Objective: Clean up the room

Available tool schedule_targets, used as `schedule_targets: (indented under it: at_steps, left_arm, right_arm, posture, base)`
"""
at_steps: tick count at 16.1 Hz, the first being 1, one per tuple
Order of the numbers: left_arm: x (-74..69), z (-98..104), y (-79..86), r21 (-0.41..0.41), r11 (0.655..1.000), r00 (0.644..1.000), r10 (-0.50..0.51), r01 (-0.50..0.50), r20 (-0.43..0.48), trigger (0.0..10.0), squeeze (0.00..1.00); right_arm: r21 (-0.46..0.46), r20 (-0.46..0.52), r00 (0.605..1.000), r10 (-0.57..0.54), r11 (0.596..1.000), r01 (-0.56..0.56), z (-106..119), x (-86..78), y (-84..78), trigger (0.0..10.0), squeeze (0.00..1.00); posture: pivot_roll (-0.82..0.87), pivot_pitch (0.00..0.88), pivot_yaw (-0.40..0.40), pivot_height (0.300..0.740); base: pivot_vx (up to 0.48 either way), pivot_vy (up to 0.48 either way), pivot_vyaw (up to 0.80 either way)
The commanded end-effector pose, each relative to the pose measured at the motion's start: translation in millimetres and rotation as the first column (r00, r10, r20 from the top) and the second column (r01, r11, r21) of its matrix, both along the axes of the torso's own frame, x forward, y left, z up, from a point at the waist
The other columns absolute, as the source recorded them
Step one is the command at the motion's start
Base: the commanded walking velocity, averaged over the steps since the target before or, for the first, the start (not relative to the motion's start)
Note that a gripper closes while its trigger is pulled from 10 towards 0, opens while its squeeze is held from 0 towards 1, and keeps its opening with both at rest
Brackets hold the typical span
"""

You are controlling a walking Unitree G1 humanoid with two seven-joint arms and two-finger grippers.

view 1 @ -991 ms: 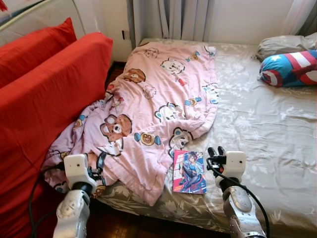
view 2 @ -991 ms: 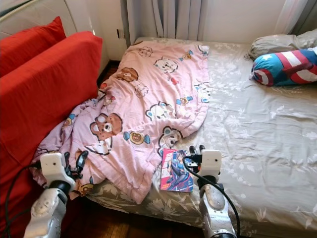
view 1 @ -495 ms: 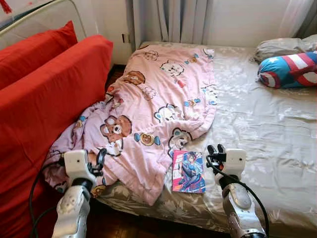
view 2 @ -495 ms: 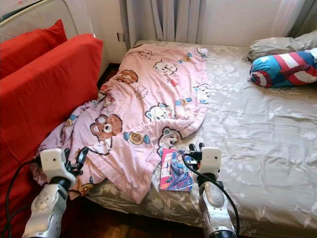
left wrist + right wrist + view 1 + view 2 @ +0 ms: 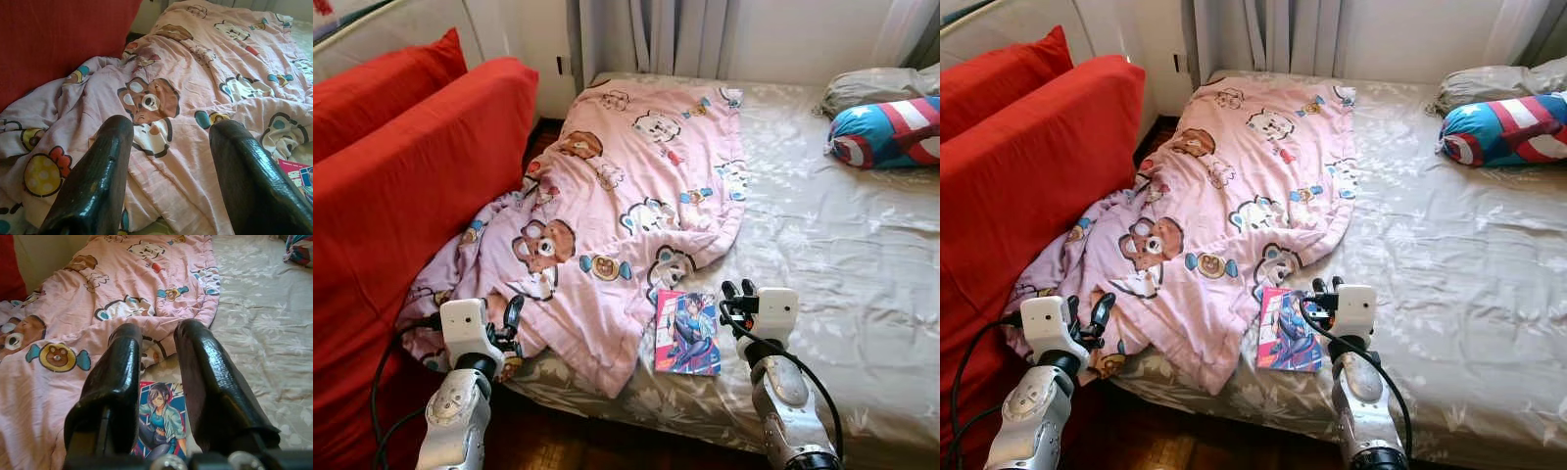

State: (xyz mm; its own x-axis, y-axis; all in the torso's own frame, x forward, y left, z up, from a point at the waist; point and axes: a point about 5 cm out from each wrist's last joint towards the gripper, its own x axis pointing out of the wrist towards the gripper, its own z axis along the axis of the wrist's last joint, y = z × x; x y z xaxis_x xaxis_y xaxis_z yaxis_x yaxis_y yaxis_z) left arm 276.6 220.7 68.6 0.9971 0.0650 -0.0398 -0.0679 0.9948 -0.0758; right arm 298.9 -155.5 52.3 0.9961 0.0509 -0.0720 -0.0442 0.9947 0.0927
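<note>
Head view: my right gripper [image 5: 736, 290] sits with fingers parted just beside the comic book [image 5: 687, 332], which lies flat on the grey sheet [image 5: 822, 245] touching the pink blanket [image 5: 626, 196] edge. Left gripper [image 5: 512, 315] rests spread apart over the blanket's hanging corner by the red sofa [image 5: 401, 186]. Pillows [image 5: 886, 127] at far corner.

Left wrist: fingers [image 5: 98, 171] apart above bear print.

Right wrist: fingers [image 5: 205, 377] apart over the book.

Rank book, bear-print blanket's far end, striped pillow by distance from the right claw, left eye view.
From the right claw:
1. Book, just to its left at the bed's near edge.
2. Blanket's far end, up by the curtains.
3. Striped pillow, far right corner.
</note>
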Motion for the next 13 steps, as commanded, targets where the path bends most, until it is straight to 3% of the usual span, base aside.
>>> schedule_targets:
  at_steps: [1,6,8,13]
  left_arm:
    - [0.7,2.8,-0.5,0.005,1.0,1.0,0.0,0.0,0.007,10.0,0.0]
    - [0.8,4.1,0.1,0.006,1.0,1.0,0.002,-0.002,0.01,10.0,0.0]
    - [1.0,4.4,-0.1,0.005,1.0,1.0,0.0,0.0,0.011,10.0,0.0]
    - [1.4,4.8,-1.7,0.003,1.0,1.0,-0.002,0.002,0.013,10.0,0.0]
  right_arm:
    - [0.007,-0.005,1.0,-0.007,1.0,0.007,-1.1,-0.5,0.5,10.0,0.0]
    - [-0.006,-0.013,1.0,0.004,1.0,-0.004,-2.1,0.2,3.4,10.0,0.0]
    - [-0.048,0.015,0.999,0.047,0.998,-0.047,0.8,-0.4,7.1,10.0,0.0]
    - [-0.033,0.0,0.999,0.041,0.999,-0.041,-1.8,-0.4,9.2,10.0,0.0]
  posture:
    - [-0.02,0.138,0.01,0.69]
    - [-0.01,0.14,0.01,0.662]
    - [-0.01,0.142,0.011,0.662]
    - [-0.01,0.142,0.012,0.662]
  base:
    - [0.0,0.0,0.0]
    - [0.0,0.0,0.0]
    - [0.0,0.0,0.0]
    - [0.0,0.0,0.0]
